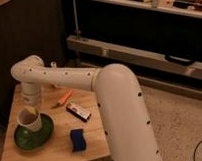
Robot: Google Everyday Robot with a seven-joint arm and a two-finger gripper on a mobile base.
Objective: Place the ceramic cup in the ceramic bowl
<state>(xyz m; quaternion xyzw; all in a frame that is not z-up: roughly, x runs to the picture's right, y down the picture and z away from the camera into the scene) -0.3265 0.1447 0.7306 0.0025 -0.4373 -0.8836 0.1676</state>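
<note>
Over the near left corner of the wooden table (95, 135), the ceramic cup (29, 119) stands upright in the ceramic bowl (40, 139), or just above it. I cannot tell from this view if the bottom of the cup already touches the dark-green surface. The cup sits toward the left side of the bowl, not at its middle, and the green rim shows on the right and in front of it.

The gripper (29, 103) comes straight down from the white arm (69, 76) onto the top of the cup. The wrist covers it, so I cannot tell how it stands on the cup.

The relation that matters for the coming move is vertical: the cup lies directly under the gripper, with its long axis upright and in line with the wrist, and the bowl lies directly under the cup. In my judgement the task is almost finished; what remains is to lift the gripper straight up. A sideways pull could tip the cup, because it stands near the sloping left wall of the bowl.

Other things lie to the right and are not in the way: an orange tool (63, 98) behind the bowl, a small dark packet (79, 112) near the middle of the table, and a blue sponge (77, 139) just beside the right edge of the bowl.
</note>
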